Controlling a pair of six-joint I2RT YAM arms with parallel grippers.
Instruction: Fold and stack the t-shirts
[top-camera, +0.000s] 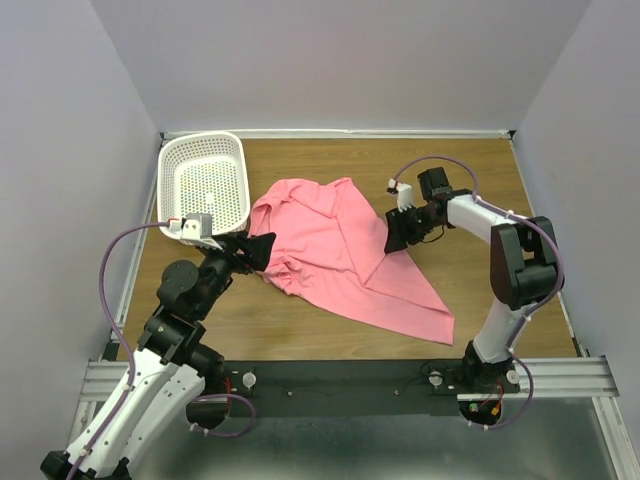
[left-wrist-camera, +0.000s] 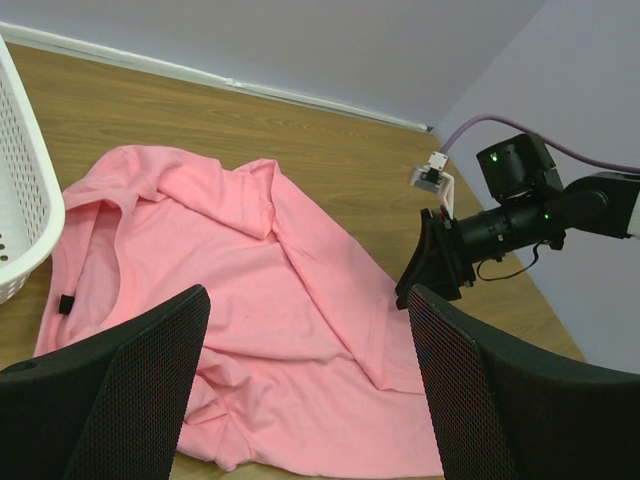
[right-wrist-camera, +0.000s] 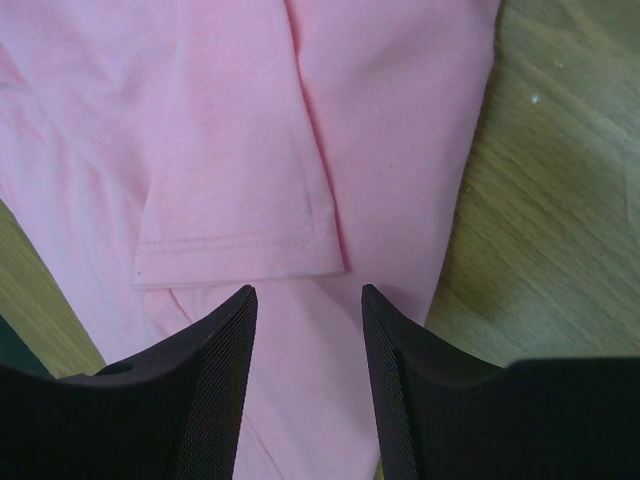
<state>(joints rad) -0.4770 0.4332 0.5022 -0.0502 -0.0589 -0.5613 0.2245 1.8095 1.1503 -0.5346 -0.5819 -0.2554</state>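
One salmon-pink t-shirt (top-camera: 335, 250) lies crumpled and partly folded on the wooden table, a corner stretching toward the front right. In the left wrist view the t-shirt (left-wrist-camera: 260, 300) shows its collar and dark label at the left. My left gripper (top-camera: 258, 247) is open and empty at the shirt's left edge. My right gripper (top-camera: 393, 232) is open just above the shirt's right edge. The right wrist view shows a hemmed sleeve (right-wrist-camera: 240, 190) just beyond the right gripper (right-wrist-camera: 305, 300), nothing held.
A white perforated plastic basket (top-camera: 205, 185) stands at the back left, close to my left gripper, and its rim shows in the left wrist view (left-wrist-camera: 30, 200). Pale walls enclose the table. Bare wood (top-camera: 480, 200) lies right of the shirt.
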